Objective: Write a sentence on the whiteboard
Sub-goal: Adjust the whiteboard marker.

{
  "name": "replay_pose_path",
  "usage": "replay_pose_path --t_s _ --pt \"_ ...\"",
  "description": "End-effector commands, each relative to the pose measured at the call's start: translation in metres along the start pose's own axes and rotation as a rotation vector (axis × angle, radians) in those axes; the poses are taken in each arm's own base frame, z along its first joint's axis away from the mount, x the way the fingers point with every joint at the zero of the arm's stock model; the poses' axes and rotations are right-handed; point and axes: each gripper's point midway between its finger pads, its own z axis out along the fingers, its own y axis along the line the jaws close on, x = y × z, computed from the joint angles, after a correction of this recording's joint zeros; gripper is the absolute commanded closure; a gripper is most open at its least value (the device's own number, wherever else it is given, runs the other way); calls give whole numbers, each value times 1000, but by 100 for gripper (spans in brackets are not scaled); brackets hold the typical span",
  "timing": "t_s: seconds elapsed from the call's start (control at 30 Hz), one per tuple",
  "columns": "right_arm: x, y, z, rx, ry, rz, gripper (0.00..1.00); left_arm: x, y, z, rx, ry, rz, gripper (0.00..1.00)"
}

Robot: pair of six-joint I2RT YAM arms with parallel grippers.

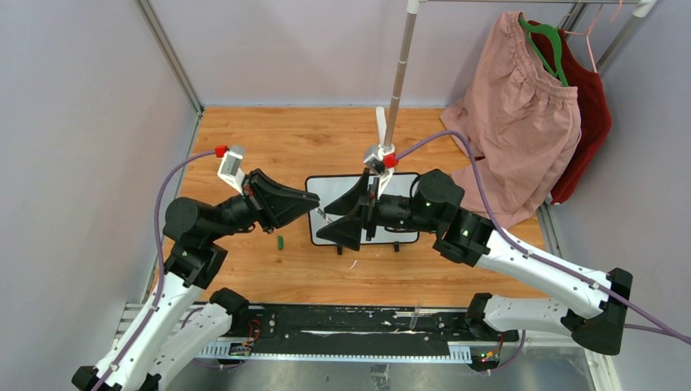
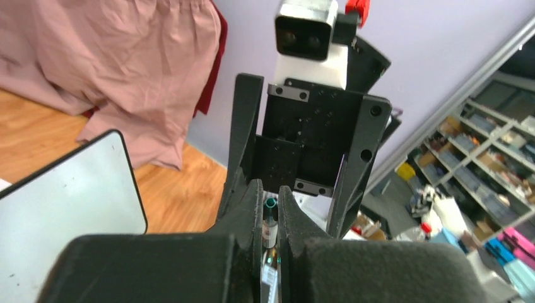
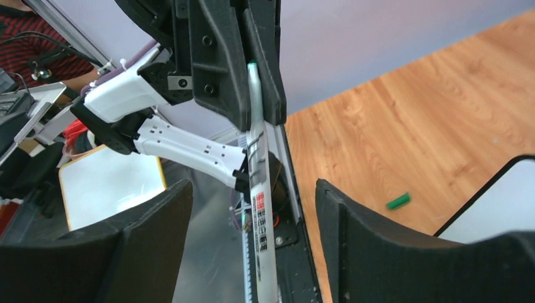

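While the left gripper (image 2: pixel 270 202) clamped a marker (image 3: pixel 260 189) and the right gripper (image 3: pixel 252 205) gaped, the whiteboard (image 1: pixel 326 189) sat on a wooden table (image 1: pixel 310 138) between lilac walls (image 1: pixel 310 49).

Top view: I look down from above, behind the bases, whole counter (image 1: pixel 326 138) framed. Close wrist views face each other: one over the left hand (image 2: pixel 270 196) looking right, one over the right hand (image 3: pixel 252 208) looking left. Both share the marker (image 2: pixel 270 230); all three, the board (image 1: pixel 327 189).
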Motion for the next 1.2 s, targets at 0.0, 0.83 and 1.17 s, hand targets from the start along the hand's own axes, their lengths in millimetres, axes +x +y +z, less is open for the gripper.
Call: replay_pose_path --t_s 0.0,0.83,1.17 --pt "-39 12 -10 -7 -190 -5 23 -47 -18 0 -4 -213 -7 100" --pt "-104 -1 10 35 -480 70 39 -96 4 -40 -87 -683 -329 100" --pt "-105 -4 23 28 -460 73 56 -91 16 -40 -102 -702 -409 100"
